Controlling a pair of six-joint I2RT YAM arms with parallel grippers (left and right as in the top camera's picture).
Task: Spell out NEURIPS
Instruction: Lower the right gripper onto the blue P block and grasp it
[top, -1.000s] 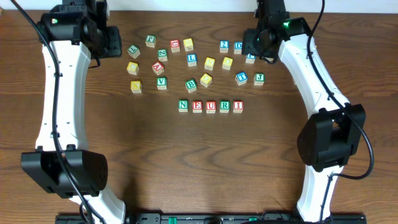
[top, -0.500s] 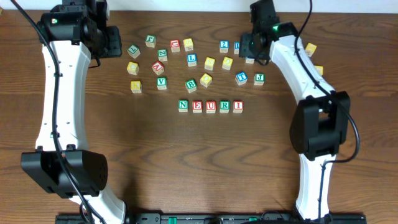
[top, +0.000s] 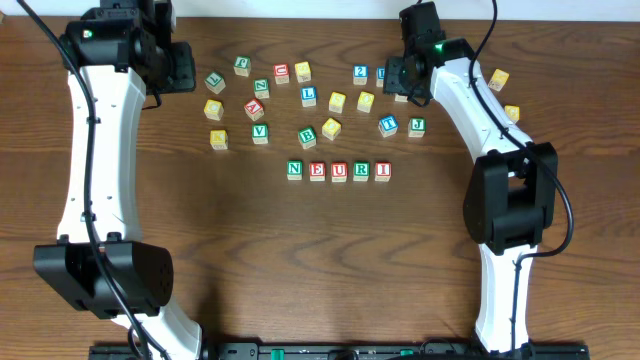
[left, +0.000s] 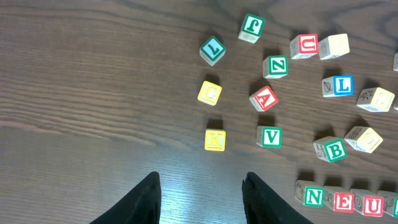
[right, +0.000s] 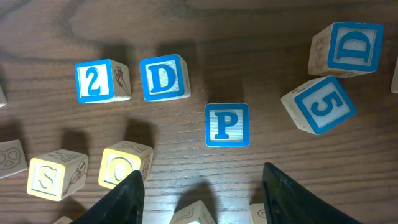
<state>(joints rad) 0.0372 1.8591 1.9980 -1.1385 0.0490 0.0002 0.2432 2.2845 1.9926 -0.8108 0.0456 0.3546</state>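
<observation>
The left gripper (left: 202, 179) hangs over bare wood at the left of the table (top: 250, 250), its two fingers spread apart and holding nothing. The yellow K block (left: 214, 140) lies just ahead of it, untouched. In the middle of the table the row (top: 339, 171) reads N, E, U, R, I, the blocks close side by side. Its long axis runs left to right in the overhead view, and the letters stand upright for a reader at the robot's side. Further right, near the far edge, lies the P block (right: 227, 124). It is a cube, so it has no long axis. Its blue P faces up and stands upright in the right wrist view, with its edges square to the picture. The right gripper (right: 202, 171) is wide apart and empty. The P block sits just ahead of the fingertips, within the gap between them, and touches neither. A D block (right: 163, 78) lies up and to its left, a 5 block (right: 320, 104) to its right. Compared with one second ago, the right arm has drawn its elbow inward and its gripper has shifted slightly left, uncovering two yellow blocks (top: 498, 78) at the right. The row and the left arm are as before.
</observation>
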